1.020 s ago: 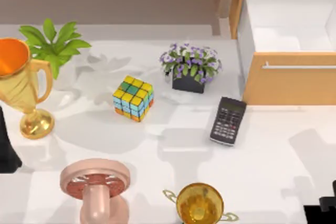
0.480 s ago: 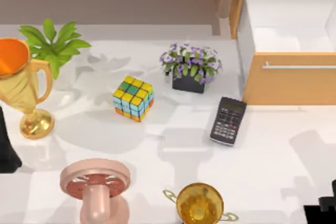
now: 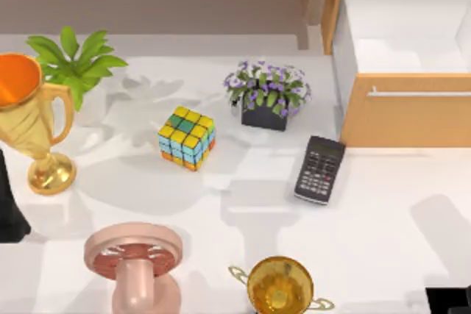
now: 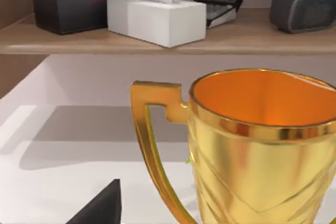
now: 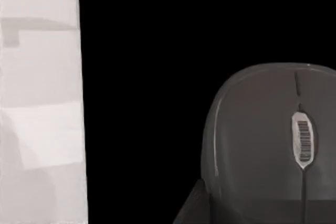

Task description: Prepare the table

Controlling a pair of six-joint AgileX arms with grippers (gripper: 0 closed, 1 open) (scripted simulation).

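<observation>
White table spanning the top view, beneath both arms, cluttered from edge to edge. Left gripper seen as a dark wedge in the left wrist view, close behind the tall gold trophy at the table's left edge; claw state not to be told. Right gripper low over a black mat beside bare white tabletop, with a grey mouse directly ahead, long axis along its scroll-wheel line and pointing away from the claw; claw state likewise not to be told. Judged nearer for the mouse: right arm; for the trophy: left arm.

Mid-table: colour cube, purple flower pot and black calculator, lying aslant beside the open wooden drawer at the far right corner. Green plant towards the far left corner. Pink stand and a second gold cup at the near edge. Behind the far edge, a brown shelf with a white tissue box.
</observation>
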